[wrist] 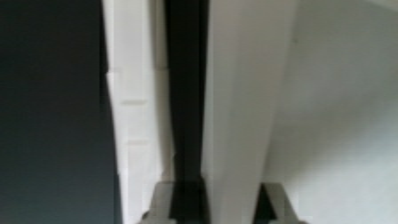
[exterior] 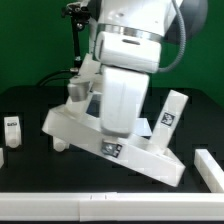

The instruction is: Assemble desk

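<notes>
Roughly level with the gripper (wrist: 222, 203): desk panel (exterior: 150, 162) held askew over the black table (exterior: 30, 165), its long edge sloping down toward the exterior view's right, low corner close to the tabletop. The panel stretches out on both sides of the gripper. Well apart from it toward the exterior view's left: a loose tagged leg (exterior: 12, 128), lying flat. Toward the right, near the panel's low corner: another white part (exterior: 210, 168), too cropped to name. Nearer the camera than the gripper: a long white rail (exterior: 60, 207) across the table's front, apart from the panel. Just beside the gripper on the right: an attached tagged leg (exterior: 168, 113), rising tilted from the panel. Clamped on a thin upright wall of the panel's rim (wrist: 237, 100), dark fingers (wrist: 173, 205) against either face.
</notes>
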`<action>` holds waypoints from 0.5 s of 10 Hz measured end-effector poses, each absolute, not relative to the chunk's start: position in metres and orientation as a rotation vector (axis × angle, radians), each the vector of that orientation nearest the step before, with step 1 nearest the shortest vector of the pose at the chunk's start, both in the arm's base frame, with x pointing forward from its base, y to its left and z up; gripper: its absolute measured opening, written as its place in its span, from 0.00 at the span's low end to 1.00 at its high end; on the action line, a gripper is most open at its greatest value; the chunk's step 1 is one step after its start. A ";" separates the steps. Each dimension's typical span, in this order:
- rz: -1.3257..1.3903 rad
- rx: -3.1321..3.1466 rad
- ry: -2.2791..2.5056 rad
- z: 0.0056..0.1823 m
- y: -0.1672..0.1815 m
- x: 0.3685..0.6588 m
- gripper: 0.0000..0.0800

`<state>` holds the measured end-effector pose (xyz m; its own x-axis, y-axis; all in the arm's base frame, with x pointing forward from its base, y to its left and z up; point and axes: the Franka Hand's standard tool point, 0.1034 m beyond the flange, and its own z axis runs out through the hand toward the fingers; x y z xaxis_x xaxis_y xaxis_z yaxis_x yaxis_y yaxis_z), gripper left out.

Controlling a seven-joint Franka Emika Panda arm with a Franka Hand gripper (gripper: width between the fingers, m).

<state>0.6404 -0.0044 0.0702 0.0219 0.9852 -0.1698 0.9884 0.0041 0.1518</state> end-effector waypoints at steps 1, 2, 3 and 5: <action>0.003 2.068 2.047 0.064 0.007 0.646 0.07; 0.025 2.073 2.033 0.060 0.011 0.646 0.07; 0.051 2.081 2.004 0.059 0.005 0.644 0.07; 0.048 2.099 1.989 0.057 0.002 0.642 0.07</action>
<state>0.6423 0.0024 0.0566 0.0680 0.9870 -0.1459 0.9788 -0.0377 0.2012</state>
